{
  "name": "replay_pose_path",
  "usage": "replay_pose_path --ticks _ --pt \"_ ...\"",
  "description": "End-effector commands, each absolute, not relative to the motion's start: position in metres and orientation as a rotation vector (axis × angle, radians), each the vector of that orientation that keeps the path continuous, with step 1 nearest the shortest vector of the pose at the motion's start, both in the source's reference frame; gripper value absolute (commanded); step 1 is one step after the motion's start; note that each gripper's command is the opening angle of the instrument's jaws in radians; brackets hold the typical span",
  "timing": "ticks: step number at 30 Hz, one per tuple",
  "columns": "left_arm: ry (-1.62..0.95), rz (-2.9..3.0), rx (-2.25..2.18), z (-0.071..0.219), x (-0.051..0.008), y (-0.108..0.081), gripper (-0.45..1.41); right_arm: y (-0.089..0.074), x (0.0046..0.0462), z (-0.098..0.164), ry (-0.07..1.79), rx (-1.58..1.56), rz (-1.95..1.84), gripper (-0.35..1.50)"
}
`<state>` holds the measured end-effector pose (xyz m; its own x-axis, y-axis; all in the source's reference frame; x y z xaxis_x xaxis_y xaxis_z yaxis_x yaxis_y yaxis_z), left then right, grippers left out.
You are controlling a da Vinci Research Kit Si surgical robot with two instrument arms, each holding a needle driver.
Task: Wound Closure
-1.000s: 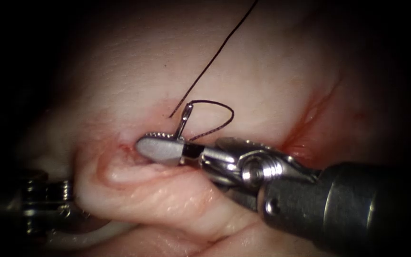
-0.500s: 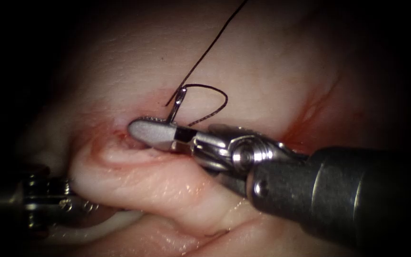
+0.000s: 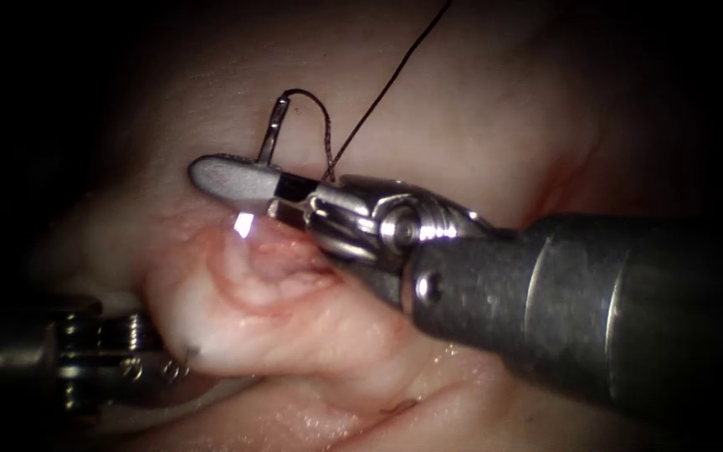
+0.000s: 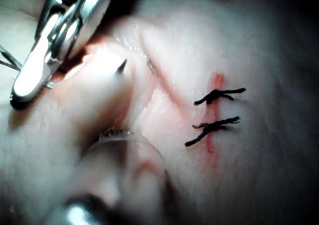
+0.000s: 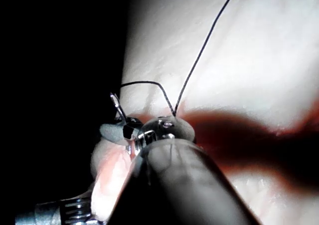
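right tool (image 3: 236, 180) jaws clamped on the needle (image 3: 271, 132) near its tail end, swaged end sticking up above the jaws, thread (image 3: 378, 92) looping off it and running up and away. rest of the needle goes down into the tissue (image 3: 278, 326) fold under the jaws; its dark tip (image 4: 121, 66) pokes out of the raised fold in the left wrist view. left tool (image 3: 85, 360) sits at the fold's left edge, can't tell jaw state. two finished stitches (image 4: 215, 112) cross the cut.
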<state>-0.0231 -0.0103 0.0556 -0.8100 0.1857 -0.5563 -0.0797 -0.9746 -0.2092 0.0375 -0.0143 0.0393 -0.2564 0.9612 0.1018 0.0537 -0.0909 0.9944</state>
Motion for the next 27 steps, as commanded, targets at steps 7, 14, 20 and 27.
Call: replay_pose_path --ticks 7,14,20,27 --pt "-0.267 2.851 -0.906 0.0562 -0.0235 -0.0103 -0.45 -0.0156 0.0373 0.0397 1.325 1.179 1.454 -0.35" --pt "-0.267 2.851 -0.907 0.0562 -0.0235 -0.0103 -0.45 -0.0164 0.0354 0.0405 1.274 1.176 1.465 -0.35" --pt "-0.267 2.851 -0.906 0.0562 -0.0235 -0.0103 -0.45 -0.0168 0.0359 0.0400 1.267 1.210 1.453 -0.35" --pt "-0.275 2.850 -0.908 0.0557 -0.0233 -0.0101 -0.45 -0.0169 0.0347 0.0398 1.281 1.298 1.411 0.07"
